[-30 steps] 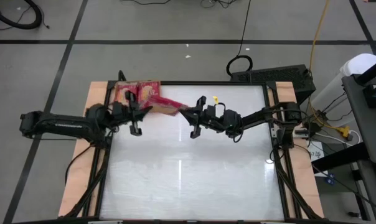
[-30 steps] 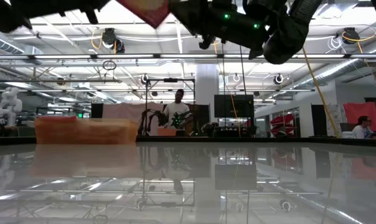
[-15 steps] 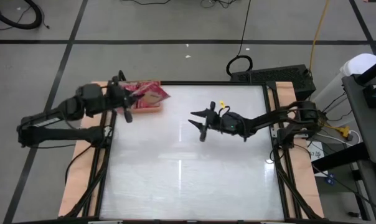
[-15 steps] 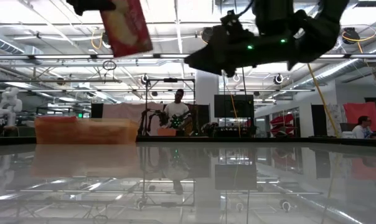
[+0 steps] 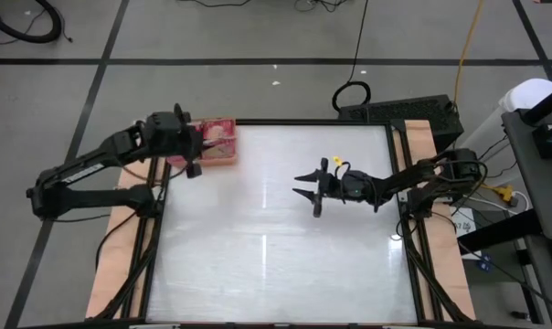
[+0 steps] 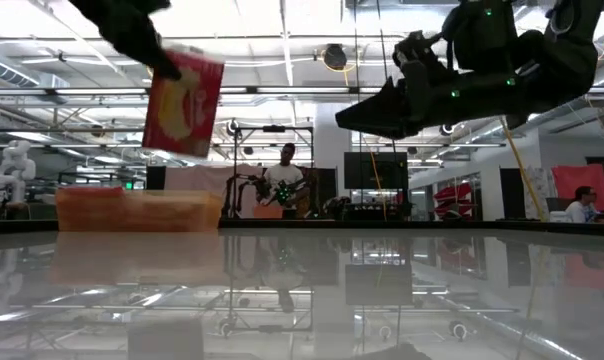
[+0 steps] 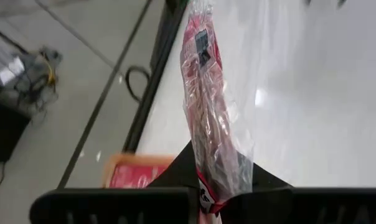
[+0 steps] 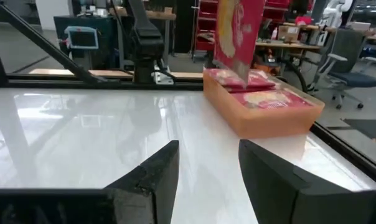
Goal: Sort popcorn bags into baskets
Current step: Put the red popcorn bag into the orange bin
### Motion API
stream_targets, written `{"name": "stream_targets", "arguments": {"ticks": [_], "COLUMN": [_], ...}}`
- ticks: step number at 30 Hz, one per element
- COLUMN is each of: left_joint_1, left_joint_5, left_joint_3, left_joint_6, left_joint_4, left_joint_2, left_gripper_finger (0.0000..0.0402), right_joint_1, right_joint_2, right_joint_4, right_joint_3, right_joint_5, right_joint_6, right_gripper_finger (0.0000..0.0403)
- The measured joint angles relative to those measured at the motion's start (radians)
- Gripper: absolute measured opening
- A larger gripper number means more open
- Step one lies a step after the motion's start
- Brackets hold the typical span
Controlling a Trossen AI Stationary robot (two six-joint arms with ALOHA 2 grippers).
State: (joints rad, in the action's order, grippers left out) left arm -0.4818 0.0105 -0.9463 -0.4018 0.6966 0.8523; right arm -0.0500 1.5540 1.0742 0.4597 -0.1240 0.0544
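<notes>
A red popcorn bag (image 6: 182, 105) with a yellow-white picture hangs above the far left corner, with my left gripper (image 6: 154, 55) shut on it. Under it stands the orange basket (image 6: 137, 210), a shallow tray on the table's far left corner. In the right wrist view the basket (image 8: 263, 115) holds at least two red packets (image 8: 272, 98) lying flat, and the held bag (image 8: 238, 31) hangs over it. My right gripper (image 5: 309, 193) hovers open over the table's middle right and points toward the basket; nothing is between its fingers (image 8: 147, 177). My left gripper pinches the bag's upper end (image 7: 214, 184) between its two fingers, near a top corner (image 6: 170, 68). The fingers slant down from the table's left side. The bag hangs below them, nearly upright and a little tilted, lifted clear of the basket.
Light wooden boards (image 5: 121, 247) (image 5: 440, 265) run along the table's left and right sides. The glossy white tabletop (image 5: 276, 265) stretches from the middle to the near edge. A person (image 6: 285, 182) stands in the room far behind the table.
My right gripper has opened, let go of the bag, and drawn back toward the table's right edge while sinking. My left gripper has swung toward the far left corner with the bag and tipped. The bag, first lying slanted between both grippers, now hangs upright over the basket.
</notes>
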Motion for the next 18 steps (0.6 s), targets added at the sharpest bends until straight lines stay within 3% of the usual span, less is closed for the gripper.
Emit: {"name": "stream_targets", "arguments": {"ticks": [7,14,18], "left_joint_1": [-0.102,-0.233,-0.289], "left_joint_5": [0.014,0.192,0.238], "left_joint_3": [0.000,0.000,0.000], "left_joint_6": [-0.090,-0.097,-0.113], "left_joint_4": [-0.019,-0.040,-0.042], "left_joint_2": [0.088,0.170,0.210], "left_gripper_finger": [0.0025,0.0025,0.0026], "right_joint_1": [-0.001,0.003,0.006], "right_joint_2": [0.000,0.000,0.000], "right_joint_4": [0.014,0.010,0.008], "right_joint_3": [-0.021,-0.021,-0.021], "right_joint_5": [0.043,0.052,0.052], "right_joint_6": [0.002,0.005,0.038], "right_gripper_finger": [0.0158,0.0157,0.0157]}}
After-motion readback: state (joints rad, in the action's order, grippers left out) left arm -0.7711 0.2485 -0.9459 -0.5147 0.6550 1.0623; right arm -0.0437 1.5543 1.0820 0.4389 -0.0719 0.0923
